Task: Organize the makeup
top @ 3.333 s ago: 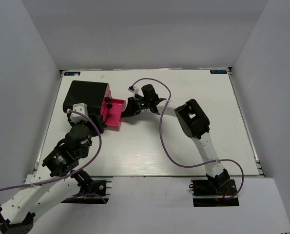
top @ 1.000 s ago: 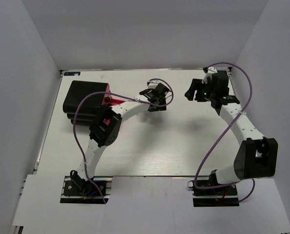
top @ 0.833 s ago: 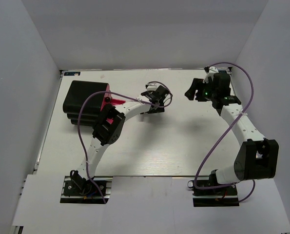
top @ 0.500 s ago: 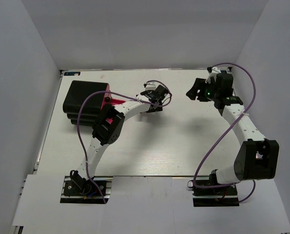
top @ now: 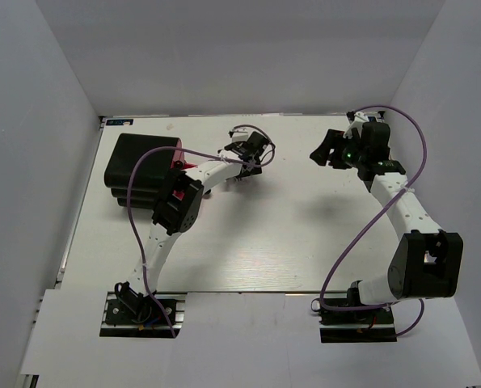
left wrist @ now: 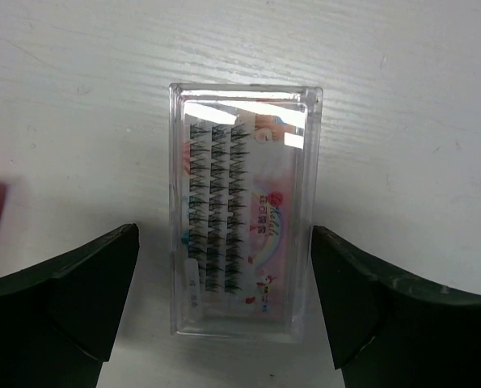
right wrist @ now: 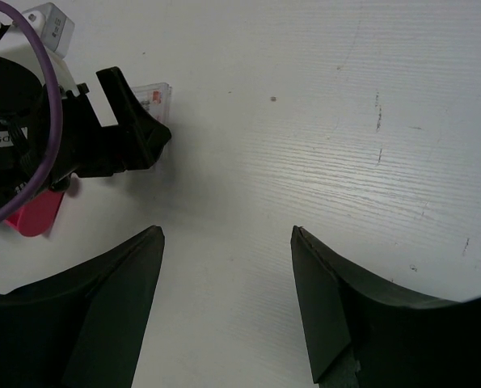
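Grey walls [top: 240, 56] enclose a white bench [top: 305, 242].

Item 1: white-pink flat packet [left wrist: 244, 210]. Clear lidded, with rows of black lashes over a pinkish card. It lies flat on the bench near the far edge, a little left of the middle and just right of the pink tray [top: 187, 167] of the black case [top: 139, 166] in the far left corner. A corner of it also shows in the right wrist view [right wrist: 155, 99].

Item 2: left pincer [left wrist: 224, 267]. Spread to its widest and holding nothing. The packet lies between its fingers, lengthwise along the gap, with bare bench showing beside the left finger.

Item 3: right pincer [right wrist: 225, 242]. Well open and empty, over bare bench towards the far right corner [top: 325, 149], well apart from the packet.

Change: a second ago the left pincer [top: 248, 149] sat slightly nearer the bench's middle. It now sits closer to the far edge and the case. The right pincer has barely shifted.
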You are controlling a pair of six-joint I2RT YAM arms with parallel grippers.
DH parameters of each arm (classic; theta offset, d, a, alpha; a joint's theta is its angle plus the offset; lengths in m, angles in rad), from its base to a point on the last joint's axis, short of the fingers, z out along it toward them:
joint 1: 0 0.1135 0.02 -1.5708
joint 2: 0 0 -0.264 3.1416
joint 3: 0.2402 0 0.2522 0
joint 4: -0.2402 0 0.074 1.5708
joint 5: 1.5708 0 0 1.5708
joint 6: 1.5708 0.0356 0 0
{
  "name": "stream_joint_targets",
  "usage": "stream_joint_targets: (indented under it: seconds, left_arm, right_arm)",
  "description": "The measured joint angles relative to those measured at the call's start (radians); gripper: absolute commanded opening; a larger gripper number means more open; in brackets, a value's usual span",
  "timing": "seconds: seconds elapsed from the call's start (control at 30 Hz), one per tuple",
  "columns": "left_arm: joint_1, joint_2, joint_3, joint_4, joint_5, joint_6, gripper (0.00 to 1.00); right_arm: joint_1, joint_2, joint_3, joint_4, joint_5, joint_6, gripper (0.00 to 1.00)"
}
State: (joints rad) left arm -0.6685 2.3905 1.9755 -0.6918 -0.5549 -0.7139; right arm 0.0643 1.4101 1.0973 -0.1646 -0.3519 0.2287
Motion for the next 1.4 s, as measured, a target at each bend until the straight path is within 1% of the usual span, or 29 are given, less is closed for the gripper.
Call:
stream_joint_targets:
  seconds: [0.1, 0.13, 0.2, 0.23, 0.3, 0.33, 0.37, 0.4, 0.43, 0.5, 0.57, 0.7, 0.77, 0.9, 1.0, 1.13, 1.4]
  left_arm:
    - [0.006, 0.003, 0.001, 0.02, 0.01, 0.008, 0.83]
    - [0.006, 0.003, 0.0, 0.026, 0.014, 0.011, 0.75]
    - [0.006, 0.003, -0.005, 0.042, 0.022, 0.022, 0.66]
    - [0.006, 0.001, -0.011, 0.05, 0.022, 0.027, 0.57]
    - [0.005, -0.012, -0.034, 0.071, 0.024, 0.044, 0.49]
    - [0.002, -0.023, -0.051, 0.08, 0.028, 0.05, 0.44]
    - [0.001, -0.037, -0.074, 0.083, 0.029, 0.062, 0.41]
    - [-0.001, -0.055, -0.097, 0.083, 0.03, 0.076, 0.39]
    - [-0.003, -0.076, -0.12, 0.085, 0.032, 0.089, 0.37]
    - [-0.009, -0.132, -0.167, 0.085, 0.037, 0.121, 0.35]
    - [-0.008, -0.209, -0.221, 0.09, 0.047, 0.156, 0.3]
    - [-0.008, -0.423, -0.336, 0.099, 0.056, 0.249, 0.28]
    - [-0.007, -0.523, -0.367, 0.098, 0.053, 0.294, 0.28]
    - [-0.005, -0.641, -0.406, 0.095, 0.028, 0.361, 0.28]
    - [-0.001, -0.675, -0.471, 0.09, -0.004, 0.402, 0.29]
    - [0.0, -0.676, -0.55, 0.069, -0.03, 0.446, 0.29]
    - [0.013, -0.676, -0.601, 0.069, -0.028, 0.483, 0.3]
  right_arm:
    - [-0.005, 0.0, 0.0, 0.001, -0.009, 0.0, 0.7]
    - [-0.006, 0.0, 0.0, 0.002, -0.011, 0.001, 0.7]
    - [-0.01, 0.0, 0.0, 0.003, -0.018, 0.001, 0.7]
    - [-0.012, 0.0, 0.0, 0.003, -0.019, 0.002, 0.69]
    - [-0.013, 0.0, -0.002, 0.003, -0.024, 0.003, 0.67]
    - [-0.014, 0.0, -0.005, 0.005, -0.029, 0.003, 0.65]
    - [-0.016, 0.0, -0.01, 0.008, -0.041, 0.003, 0.63]
    - [-0.016, 0.0, -0.014, 0.01, -0.052, 0.003, 0.59]
    - [-0.017, 0.0, -0.018, 0.009, -0.066, 0.001, 0.52]
    - [-0.018, 0.0, -0.026, 0.01, -0.103, -0.004, 0.44]
    - [-0.017, 0.001, -0.029, 0.01, -0.143, -0.004, 0.44]
    - [-0.016, 0.003, -0.03, 0.011, -0.2, -0.004, 0.42]
    - [-0.016, 0.005, -0.03, 0.011, -0.217, -0.004, 0.42]
    - [-0.013, 0.01, -0.03, 0.011, -0.238, -0.003, 0.42]
    - [-0.01, 0.014, -0.03, 0.011, -0.247, -0.003, 0.42]
    - [-0.01, 0.015, -0.03, 0.012, -0.254, -0.003, 0.42]
    - [-0.01, 0.021, -0.032, 0.013, -0.258, -0.002, 0.42]
